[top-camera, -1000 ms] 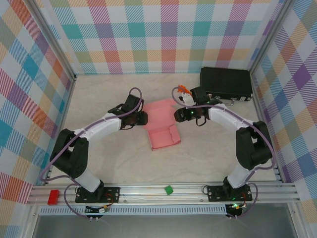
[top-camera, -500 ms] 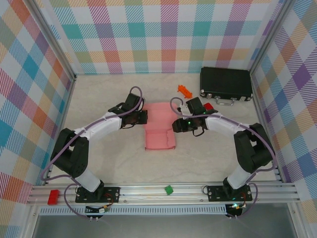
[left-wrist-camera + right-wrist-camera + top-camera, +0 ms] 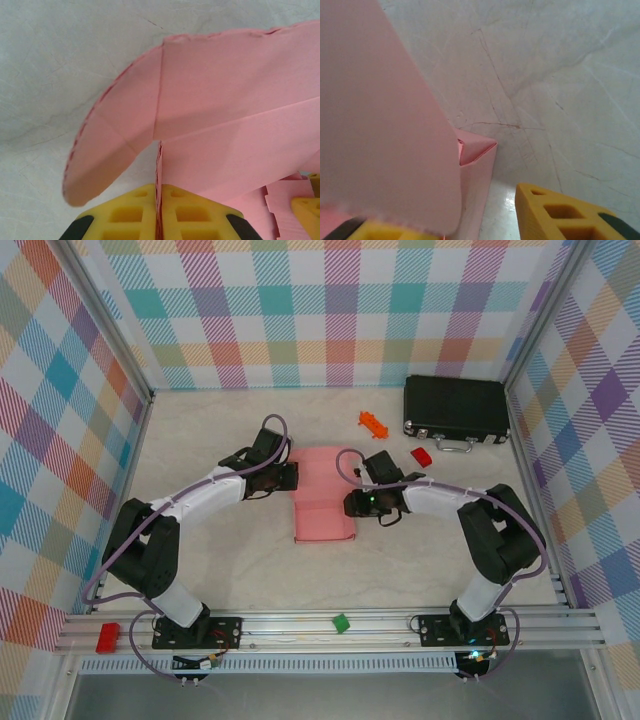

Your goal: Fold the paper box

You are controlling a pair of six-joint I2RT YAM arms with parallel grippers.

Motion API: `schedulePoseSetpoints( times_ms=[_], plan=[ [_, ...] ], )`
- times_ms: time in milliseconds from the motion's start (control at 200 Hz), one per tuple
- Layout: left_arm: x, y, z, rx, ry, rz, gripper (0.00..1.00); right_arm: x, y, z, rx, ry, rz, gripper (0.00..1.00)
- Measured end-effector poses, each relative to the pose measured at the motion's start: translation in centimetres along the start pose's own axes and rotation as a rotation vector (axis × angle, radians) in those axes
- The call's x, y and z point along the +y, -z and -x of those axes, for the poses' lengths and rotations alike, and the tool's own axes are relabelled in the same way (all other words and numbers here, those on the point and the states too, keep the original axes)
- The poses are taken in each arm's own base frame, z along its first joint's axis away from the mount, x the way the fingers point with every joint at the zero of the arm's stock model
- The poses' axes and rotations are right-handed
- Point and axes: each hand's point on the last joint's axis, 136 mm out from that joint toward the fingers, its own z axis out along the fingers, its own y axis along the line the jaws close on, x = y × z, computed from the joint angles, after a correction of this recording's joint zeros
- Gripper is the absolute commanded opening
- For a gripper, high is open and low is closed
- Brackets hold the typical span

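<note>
The paper box (image 3: 323, 497) lies mid-desk (image 3: 220, 560) between the arms. It is light, thin card that is stiff only along its creases and quick to buckle or tear, so it is best held by a flap or wall close to a fold line. The left pincer (image 3: 291, 478) is clamped tight on a thin upright edge at the box's left side, while the right pincer (image 3: 352, 503) has its jaws apart at the right side, with a rounded flap against one finger, seemingly inside the gap, though the close view is too blurred to be sure.
</note>
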Motion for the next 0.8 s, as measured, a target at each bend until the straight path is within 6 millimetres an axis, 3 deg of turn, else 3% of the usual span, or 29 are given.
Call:
schedulePoseSetpoints(
  times_ms=[175,560,800],
  plan=[
    [-0.09,-0.06,0.04,-0.005,0.003,-0.006,0.09,0.08,-0.20,0.13,-0.023,-0.017,-0.028,0.27],
    [-0.21,-0.07,0.01,-0.003,0.007,-0.013,0.09,-0.27,-0.33,-0.06,-0.045,0.019,-0.136,0.20],
    [-0.21,-0.07,0.01,-0.003,0.007,-0.013,0.09,-0.52,-0.69,0.27,-0.047,0.051,-0.211,0.23]
  ],
)
